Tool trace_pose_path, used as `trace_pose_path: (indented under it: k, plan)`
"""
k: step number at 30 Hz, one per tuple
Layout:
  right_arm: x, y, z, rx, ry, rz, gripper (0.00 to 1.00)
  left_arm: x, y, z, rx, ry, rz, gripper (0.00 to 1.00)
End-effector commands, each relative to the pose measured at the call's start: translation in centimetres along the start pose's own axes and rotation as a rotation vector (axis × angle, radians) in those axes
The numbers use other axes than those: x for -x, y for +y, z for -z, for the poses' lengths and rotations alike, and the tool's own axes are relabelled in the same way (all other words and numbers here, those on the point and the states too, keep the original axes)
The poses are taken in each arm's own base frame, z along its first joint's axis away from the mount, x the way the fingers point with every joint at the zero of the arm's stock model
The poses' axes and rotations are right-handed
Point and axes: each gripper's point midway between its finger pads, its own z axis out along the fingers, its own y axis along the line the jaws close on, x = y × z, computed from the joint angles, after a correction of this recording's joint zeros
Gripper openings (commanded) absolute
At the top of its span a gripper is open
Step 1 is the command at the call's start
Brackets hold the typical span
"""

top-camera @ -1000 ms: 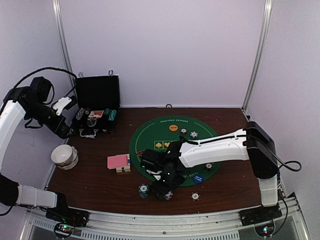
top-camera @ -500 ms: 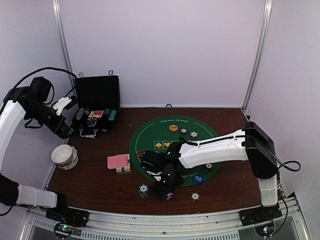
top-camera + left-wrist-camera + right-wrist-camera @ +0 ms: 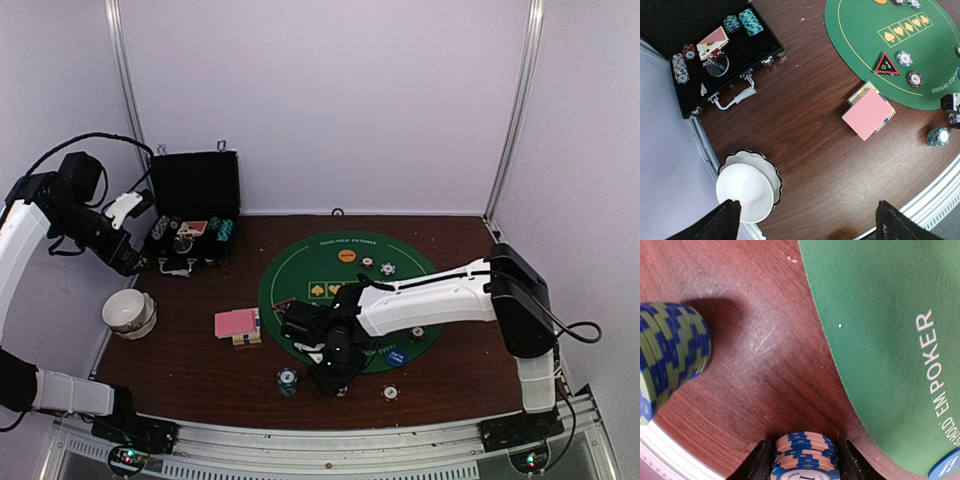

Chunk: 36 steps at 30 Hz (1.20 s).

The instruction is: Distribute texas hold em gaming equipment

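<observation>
My right gripper is down on the wood beside the green mat, shut on a short stack of blue-and-peach poker chips; a finger presses each side. A taller teal-and-blue chip stack stands just to its left, also visible from above. The pink-backed card deck lies left of the mat. A red-black triangle marker and five chips rest on the mat, with an orange disc and a blue disc. My left gripper hangs open and empty, high over the table's left side.
The open black case with more chips and cards stands at the back left. A white bowl sits near the left edge. A lone chip lies near the front edge. Metal rails run along the front and left edges.
The right gripper's jaws have closed in from wide open onto the blue-and-peach chip stack, with the arm shifting slightly. The left arm has stayed still.
</observation>
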Motion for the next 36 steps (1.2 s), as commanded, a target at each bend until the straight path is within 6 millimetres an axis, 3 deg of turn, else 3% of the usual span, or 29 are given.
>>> trace_pose_path:
  k: [1,12,20,24,30,36]
  plan:
    - [0.1,1.0,1.6,0.014,-0.009,0.025,0.43,0.8,0.2,0.7,0.012,-0.030,-0.020,0.98]
    - [0.4,1.1,3.3,0.002,-0.023,0.043,0.35,0.8,0.1,0.7,0.009,-0.031,-0.021,0.97]
    - [1.1,-0.3,6.0,-0.035,-0.064,0.033,0.34,0.8,0.1,0.8,0.008,-0.032,-0.019,0.98]
    - [1.5,-3.3,6.6,-0.076,-0.071,-0.011,0.33,0.9,0.1,0.9,0.012,-0.037,-0.019,0.98]
    - [2.2,-9.9,7.1,-0.111,-0.095,-0.149,0.31,0.9,0.1,1.1,0.017,-0.039,-0.021,0.98]
    - [2.1,-15.1,5.8,-0.143,-0.085,-0.251,0.30,0.9,0.1,1.2,0.020,-0.041,-0.021,0.98]
